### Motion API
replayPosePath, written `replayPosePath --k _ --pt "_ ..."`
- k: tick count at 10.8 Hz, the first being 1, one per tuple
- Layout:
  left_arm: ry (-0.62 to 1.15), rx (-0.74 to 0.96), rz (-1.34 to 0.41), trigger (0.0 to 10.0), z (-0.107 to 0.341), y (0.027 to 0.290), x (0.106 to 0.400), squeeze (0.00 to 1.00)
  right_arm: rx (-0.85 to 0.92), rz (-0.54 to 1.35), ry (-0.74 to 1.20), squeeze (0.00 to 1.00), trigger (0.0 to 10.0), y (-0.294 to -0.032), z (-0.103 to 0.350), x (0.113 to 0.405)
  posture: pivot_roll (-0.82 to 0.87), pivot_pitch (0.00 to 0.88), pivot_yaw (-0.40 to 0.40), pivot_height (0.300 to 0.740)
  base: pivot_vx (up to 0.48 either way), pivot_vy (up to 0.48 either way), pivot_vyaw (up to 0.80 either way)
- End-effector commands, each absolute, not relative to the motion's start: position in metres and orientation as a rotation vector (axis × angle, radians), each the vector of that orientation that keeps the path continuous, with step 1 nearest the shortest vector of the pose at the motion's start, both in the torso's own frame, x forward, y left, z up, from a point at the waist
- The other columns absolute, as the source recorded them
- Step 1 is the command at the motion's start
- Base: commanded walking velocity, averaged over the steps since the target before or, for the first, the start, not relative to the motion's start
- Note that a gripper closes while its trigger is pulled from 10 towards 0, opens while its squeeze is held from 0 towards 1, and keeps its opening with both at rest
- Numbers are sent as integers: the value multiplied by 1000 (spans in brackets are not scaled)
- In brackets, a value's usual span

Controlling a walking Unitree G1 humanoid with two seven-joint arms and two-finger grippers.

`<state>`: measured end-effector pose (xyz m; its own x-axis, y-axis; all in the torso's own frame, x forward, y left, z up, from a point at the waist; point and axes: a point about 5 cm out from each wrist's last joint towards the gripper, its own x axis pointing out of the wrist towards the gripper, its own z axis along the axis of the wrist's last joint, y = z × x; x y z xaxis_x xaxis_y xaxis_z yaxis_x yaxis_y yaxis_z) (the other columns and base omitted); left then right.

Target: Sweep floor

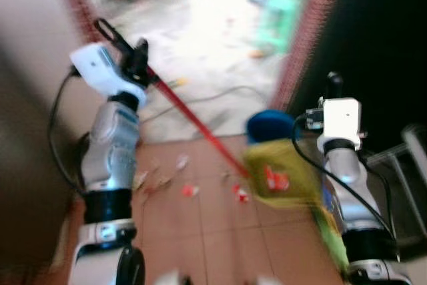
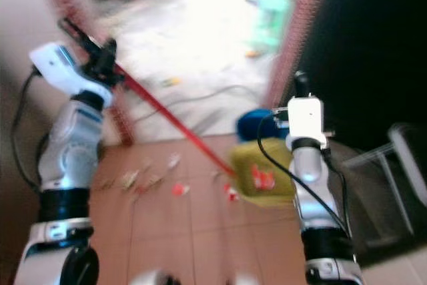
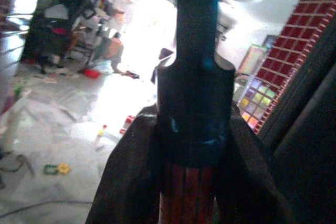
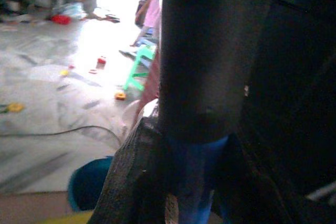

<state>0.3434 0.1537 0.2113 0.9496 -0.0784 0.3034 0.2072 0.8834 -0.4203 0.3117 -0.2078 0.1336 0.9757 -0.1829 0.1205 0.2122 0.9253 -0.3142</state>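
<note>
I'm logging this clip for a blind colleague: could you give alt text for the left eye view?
Blurred view: the left end effector grips a red handle slanting down to a yellowish dustpan amid paper scraps on the tiled floor, by a blue bin.

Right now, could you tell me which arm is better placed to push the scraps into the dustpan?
Right: its gripper grips the blue broom handle. The left gripper holds the yellow dustpan.
</note>
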Motion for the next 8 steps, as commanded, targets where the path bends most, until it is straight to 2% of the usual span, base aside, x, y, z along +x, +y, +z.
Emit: replayPosePath --k 1,8 --pt "-368 -501 -184 10000 232 148 343 0 -347 -219 -111 0 10000 -214 139 312 -96 0 28 740 439 0 0" --pt "-411 -461 -88 10000 241 162 349 0 -353 -204 -101 0 10000 -211 134 313 -95 0 26 740 441 0 0"
